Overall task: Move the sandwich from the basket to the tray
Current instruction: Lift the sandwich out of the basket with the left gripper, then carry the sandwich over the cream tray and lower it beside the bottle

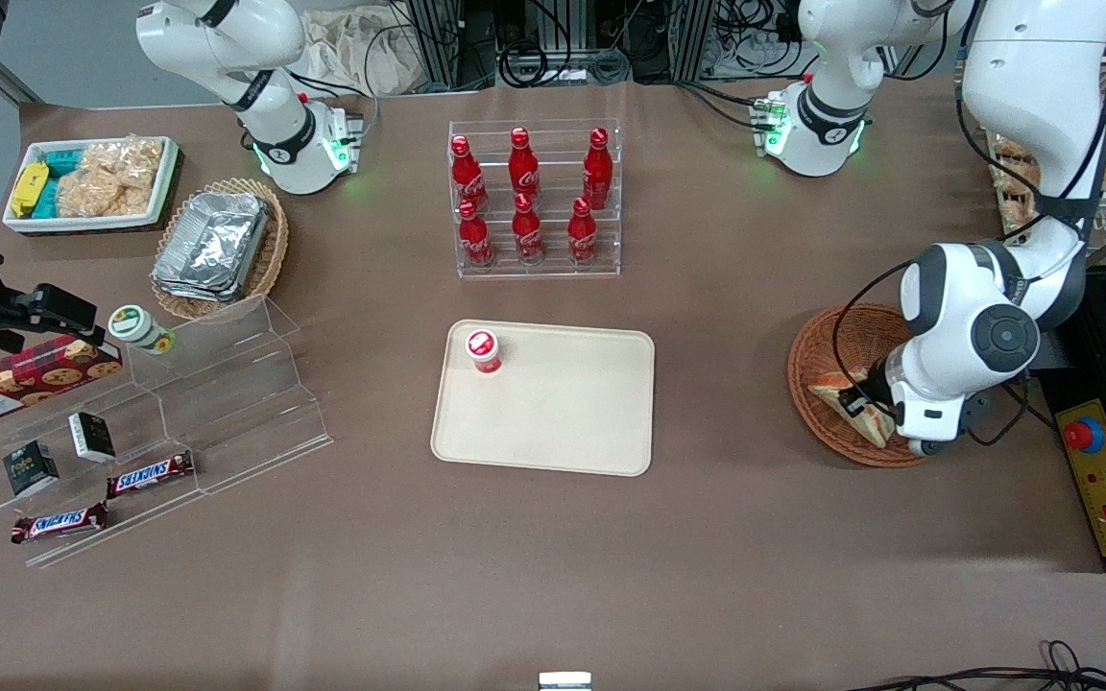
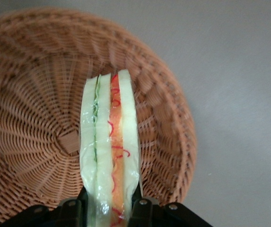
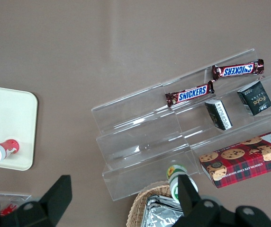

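One sandwich (image 2: 110,151) sits in your reddish-brown wicker basket (image 2: 31,118) toward the working arm's end of the table, and the gripper (image 2: 111,204) is down in that basket, clenched on the sandwich's end. One beige tray (image 1: 563,422) lies mid-table carrying one small red-capped bottle (image 1: 483,349), nearer the camera than six cola bottles (image 1: 526,197).

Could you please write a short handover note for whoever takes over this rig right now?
Gripper: down in the basket, shut on the sandwich, one finger on each bread face.
Sandwich: over the basket's weave, not yet carried off.
Tray: mid-table, a small red-capped bottle standing at one corner, the rest bare.
Done: the grasp.
Left: lift, carry to the tray, set down on the bare part, release.
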{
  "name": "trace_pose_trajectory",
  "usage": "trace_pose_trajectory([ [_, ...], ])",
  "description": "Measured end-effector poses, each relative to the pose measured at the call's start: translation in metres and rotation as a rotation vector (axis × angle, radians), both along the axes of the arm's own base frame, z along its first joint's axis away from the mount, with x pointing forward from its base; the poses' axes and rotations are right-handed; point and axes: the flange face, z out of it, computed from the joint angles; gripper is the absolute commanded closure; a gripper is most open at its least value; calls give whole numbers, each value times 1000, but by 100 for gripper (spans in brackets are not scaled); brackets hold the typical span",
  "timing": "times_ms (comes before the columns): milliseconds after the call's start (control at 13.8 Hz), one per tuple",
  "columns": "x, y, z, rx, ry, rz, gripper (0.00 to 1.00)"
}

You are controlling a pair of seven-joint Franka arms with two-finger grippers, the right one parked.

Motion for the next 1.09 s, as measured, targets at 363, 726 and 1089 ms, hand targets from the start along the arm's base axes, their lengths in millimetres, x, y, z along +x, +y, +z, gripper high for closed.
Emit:
trace_pose_trajectory([
  [363, 10, -25, 130, 40, -5, -71, 68],
  [726, -23, -89, 288, 51, 6, -188, 68],
  [1089, -72, -177, 382, 24, -45, -317, 69],
])
